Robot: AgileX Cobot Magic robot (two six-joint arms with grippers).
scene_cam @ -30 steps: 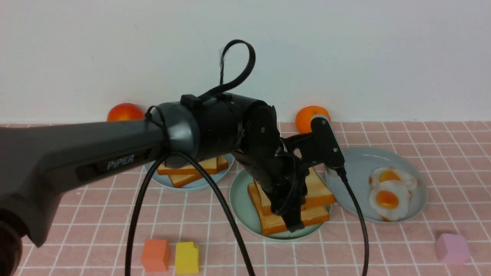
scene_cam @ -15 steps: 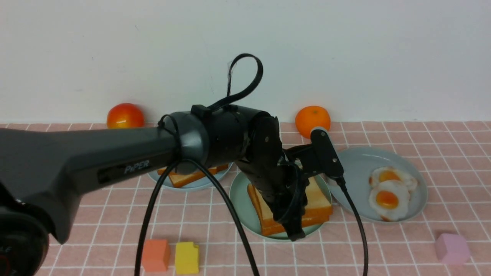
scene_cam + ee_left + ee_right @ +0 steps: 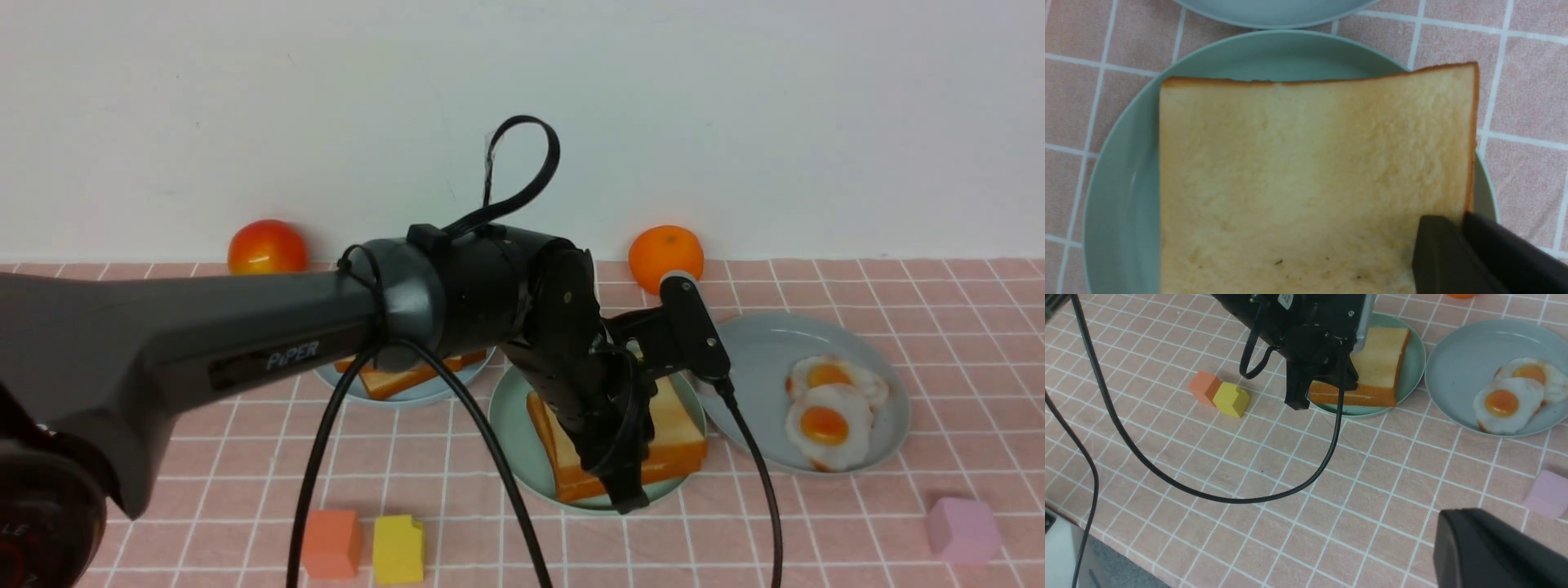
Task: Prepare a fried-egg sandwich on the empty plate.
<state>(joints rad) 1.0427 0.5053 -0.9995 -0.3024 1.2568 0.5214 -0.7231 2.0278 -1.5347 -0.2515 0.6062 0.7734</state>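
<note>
The mint-green plate (image 3: 510,425) sits mid-table and carries the fried-egg sandwich (image 3: 673,433), two toast slices stacked flat. A thin pale line shows between the slices in the right wrist view. My left gripper (image 3: 624,498) reaches down over the near corner of the sandwich. In the left wrist view the gripper (image 3: 1461,220) has its jaws close together, with the top slice's (image 3: 1310,163) crust edge between them. My right gripper (image 3: 1447,522) hovers shut and empty over bare cloth, nearer me and to the right of the plate (image 3: 1414,363).
A pale blue plate (image 3: 759,351) with two fried eggs (image 3: 824,408) stands to the right. Another plate (image 3: 408,392) of toast lies behind my left arm. A tomato (image 3: 265,245) and an orange (image 3: 665,253) are by the wall. Orange (image 3: 331,543), yellow (image 3: 397,547) and pink (image 3: 963,529) blocks lie near me.
My left arm has sunk a little and the top slice has come down flat on the stack. Over the last half second almost nothing has shifted.
</note>
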